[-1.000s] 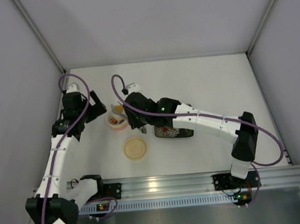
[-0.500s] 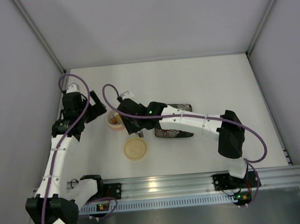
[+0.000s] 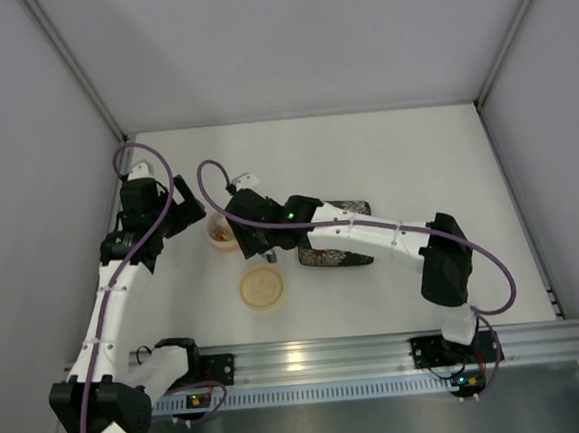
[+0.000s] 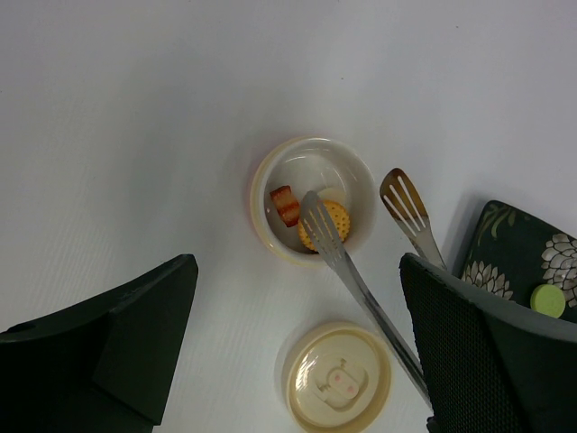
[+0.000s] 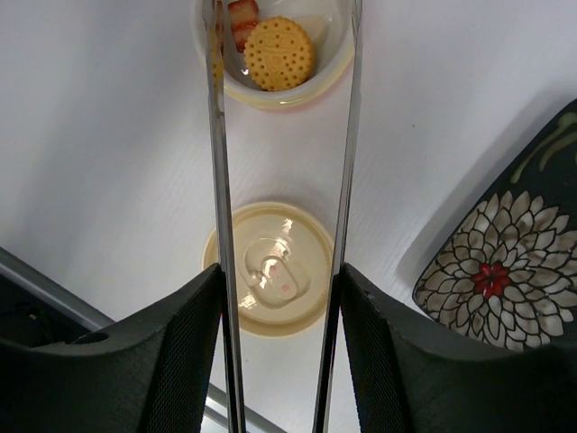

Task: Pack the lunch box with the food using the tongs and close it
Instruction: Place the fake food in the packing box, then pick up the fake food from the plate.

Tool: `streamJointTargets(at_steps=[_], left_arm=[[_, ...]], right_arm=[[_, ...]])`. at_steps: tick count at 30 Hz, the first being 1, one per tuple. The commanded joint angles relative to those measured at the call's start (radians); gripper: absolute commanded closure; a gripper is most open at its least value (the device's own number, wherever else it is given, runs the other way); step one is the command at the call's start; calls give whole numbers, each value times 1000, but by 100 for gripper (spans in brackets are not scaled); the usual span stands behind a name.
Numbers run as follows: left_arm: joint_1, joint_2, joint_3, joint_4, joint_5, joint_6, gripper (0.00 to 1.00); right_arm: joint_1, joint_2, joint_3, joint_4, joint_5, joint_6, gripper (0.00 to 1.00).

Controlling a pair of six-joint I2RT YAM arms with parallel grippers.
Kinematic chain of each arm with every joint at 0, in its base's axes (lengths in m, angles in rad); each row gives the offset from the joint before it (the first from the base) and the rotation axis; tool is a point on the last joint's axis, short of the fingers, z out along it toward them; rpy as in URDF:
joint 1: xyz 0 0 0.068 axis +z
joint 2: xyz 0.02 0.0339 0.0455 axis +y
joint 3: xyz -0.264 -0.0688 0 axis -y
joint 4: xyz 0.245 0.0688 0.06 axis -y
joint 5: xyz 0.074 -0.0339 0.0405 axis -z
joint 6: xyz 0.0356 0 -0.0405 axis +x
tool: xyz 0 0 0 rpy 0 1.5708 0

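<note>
Looking through the left wrist camera, I am seeing the tongs [image 4: 356, 280] straddling the lunch box [image 4: 257, 203] wall, one tip inside over the food [image 4: 334, 216]. A green piece [image 4: 547, 299] is sitting on the plate [image 4: 514, 253]. The right wrist view is cropping the tub but showing the right gripper [image 5: 279, 275] opening around both tong arms above the lid [image 5: 275, 311]. The left gripper [image 4: 297, 260] is hanging spread wide. From above, the tongs are hard to make out.
</note>
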Motion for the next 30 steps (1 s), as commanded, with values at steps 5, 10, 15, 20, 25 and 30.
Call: streamJointTargets(at_steps=[5, 10, 15, 20, 25, 30], left_arm=[[6, -26, -6, 33, -6, 15, 1], [6, -28, -6, 34, -1, 13, 1], [6, -29, -4, 34, 3, 12, 1], [6, -28, -4, 36, 6, 13, 1], [6, -28, -6, 36, 5, 12, 1], [6, -26, -6, 37, 5, 13, 1]], right_arm=[[-1, -252, -158, -4, 134, 27, 47], [-12, -476, -413, -42, 240, 106, 46], [-39, -660, -634, -90, 286, 179, 45], [-67, -739, -742, -127, 307, 219, 45], [-81, -734, -800, -131, 317, 229, 44], [-84, -711, -821, -138, 330, 237, 44]])
